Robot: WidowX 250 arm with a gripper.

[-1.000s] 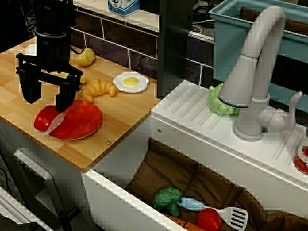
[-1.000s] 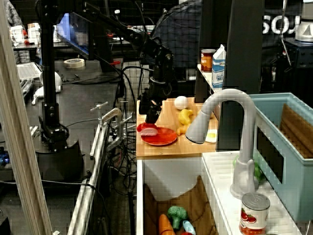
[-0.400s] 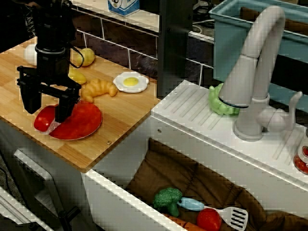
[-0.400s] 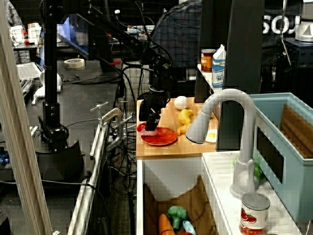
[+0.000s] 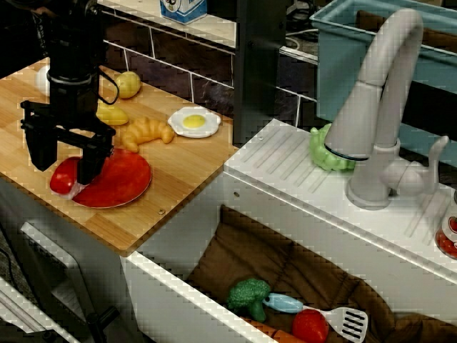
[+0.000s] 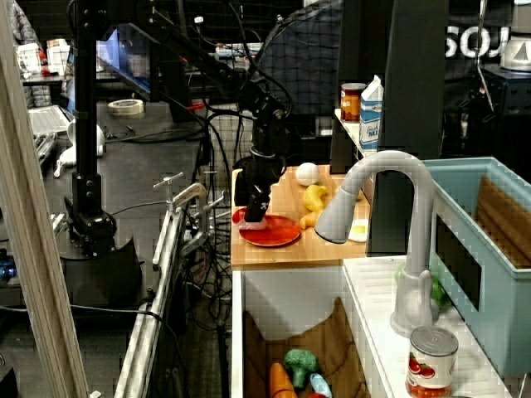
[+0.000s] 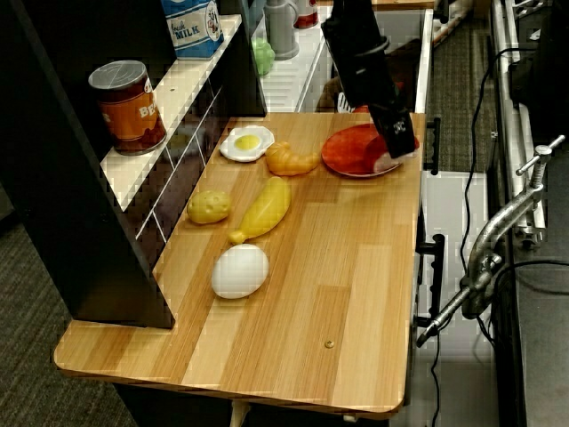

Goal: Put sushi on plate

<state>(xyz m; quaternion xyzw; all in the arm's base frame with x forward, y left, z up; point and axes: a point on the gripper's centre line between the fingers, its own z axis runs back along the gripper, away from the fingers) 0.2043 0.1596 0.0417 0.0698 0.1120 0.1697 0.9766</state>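
You're not done yet: glossy red-topped sushi piece (image 5: 64,176) sits on the flat red plastic plate's (image 5: 121,182) edge, jaws apart around it.

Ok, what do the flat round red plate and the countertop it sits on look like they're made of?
The flat round red plate looks like smooth plastic: uniform colour and a soft sheen. The countertop looks like light wood or wood-look laminate, with visible plank seams and grain; which of the two can't be told.

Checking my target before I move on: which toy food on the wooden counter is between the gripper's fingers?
The sushi, red-topped, at the plate's outer edge. The gripper straddles it; the croissant and fried egg lie apart.
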